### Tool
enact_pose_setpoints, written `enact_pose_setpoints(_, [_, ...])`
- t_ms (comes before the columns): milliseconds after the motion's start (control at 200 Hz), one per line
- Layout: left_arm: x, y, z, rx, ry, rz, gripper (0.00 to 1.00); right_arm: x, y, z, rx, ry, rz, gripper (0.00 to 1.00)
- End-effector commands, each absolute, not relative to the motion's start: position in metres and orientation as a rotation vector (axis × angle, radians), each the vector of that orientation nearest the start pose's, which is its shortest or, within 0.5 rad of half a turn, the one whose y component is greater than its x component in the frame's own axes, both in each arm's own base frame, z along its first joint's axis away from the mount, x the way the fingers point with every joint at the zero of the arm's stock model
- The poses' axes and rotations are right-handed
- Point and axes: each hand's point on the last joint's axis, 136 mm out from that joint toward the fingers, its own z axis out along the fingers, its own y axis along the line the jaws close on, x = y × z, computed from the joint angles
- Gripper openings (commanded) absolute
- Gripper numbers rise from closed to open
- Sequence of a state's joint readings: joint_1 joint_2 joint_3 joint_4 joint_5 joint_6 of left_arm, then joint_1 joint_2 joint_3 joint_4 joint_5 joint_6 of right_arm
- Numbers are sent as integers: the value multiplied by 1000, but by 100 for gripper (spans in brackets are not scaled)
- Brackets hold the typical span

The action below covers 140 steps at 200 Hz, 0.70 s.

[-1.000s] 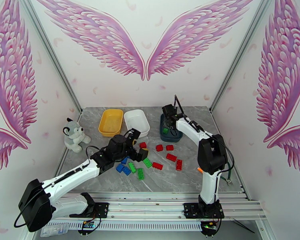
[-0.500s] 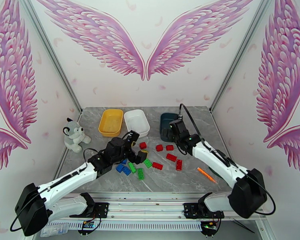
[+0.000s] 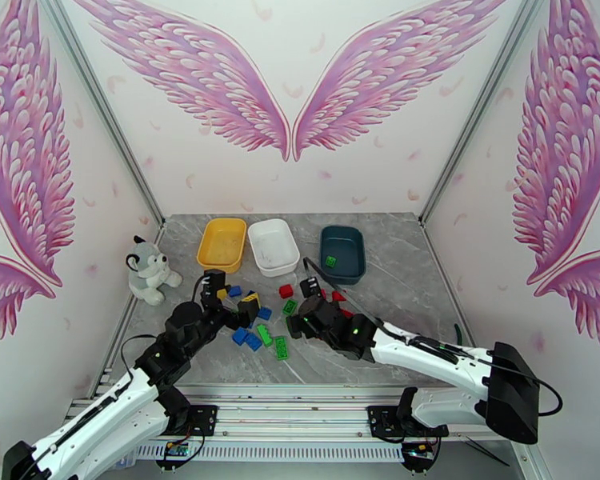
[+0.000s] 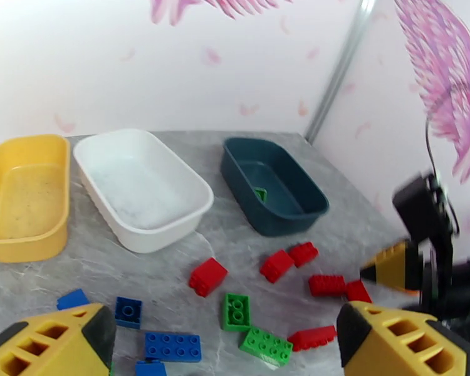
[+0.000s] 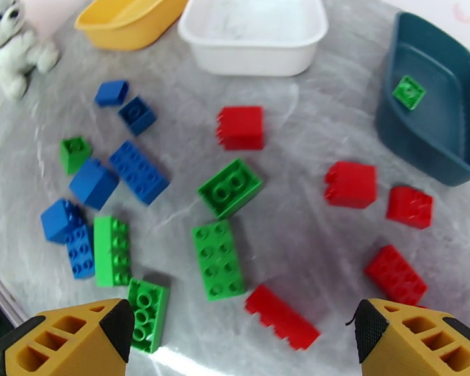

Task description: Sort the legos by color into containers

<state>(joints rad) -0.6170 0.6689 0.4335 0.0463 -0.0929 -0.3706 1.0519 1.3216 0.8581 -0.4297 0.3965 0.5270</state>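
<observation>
Red, green and blue legos lie scattered mid-table, among them a red brick [image 3: 286, 291], a green brick [image 3: 282, 347] and a blue brick [image 3: 240, 336]. At the back stand the yellow tray [image 3: 222, 243], the white tray [image 3: 273, 246] and the teal tray [image 3: 342, 254]; one green brick [image 3: 330, 261] [image 5: 408, 92] lies in the teal one. My left gripper [image 3: 236, 302] [image 4: 219, 346] hovers open over the blue bricks [image 4: 172, 346]. Open too, my right gripper [image 3: 298, 307] [image 5: 241, 346] hangs above the green bricks [image 5: 218, 259] and red bricks [image 5: 282, 316], holding nothing.
A plush husky [image 3: 150, 271] [image 5: 15, 45] sits at the table's left edge. Both forearms reach in low from the near edge, their grippers close together over the pile. Bare marble lies to the right of the bricks [image 3: 412, 298].
My right arm has swung back from the teal tray to the pile, opening and leaving a green brick in that tray. The left arm has drawn back toward the near left.
</observation>
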Motion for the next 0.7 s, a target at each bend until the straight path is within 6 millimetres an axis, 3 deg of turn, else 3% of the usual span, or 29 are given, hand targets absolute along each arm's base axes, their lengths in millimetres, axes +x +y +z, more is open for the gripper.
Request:
enact_pose_setpoints(0, [262,-152,219,61,1834,-610,99,212,278,103,-472,2411,252,93])
enact_pose_setpoints(85, [262,-151,215,52,1855,-611,99,203,290,83,-507,2455,248,81])
enact_pose_setpoints(170, [261,-150,212,37,1875,-618,99,196,303,70,-542,2477,232,76])
enact_pose_setpoints(445, [262,-140,193,-14,1961,-621,99,189,333,36,-605,2527,207,72])
enact_pose_setpoints(695, [261,-138,183,-32,1989,-667,99,189,349,28,-619,2535,238,71])
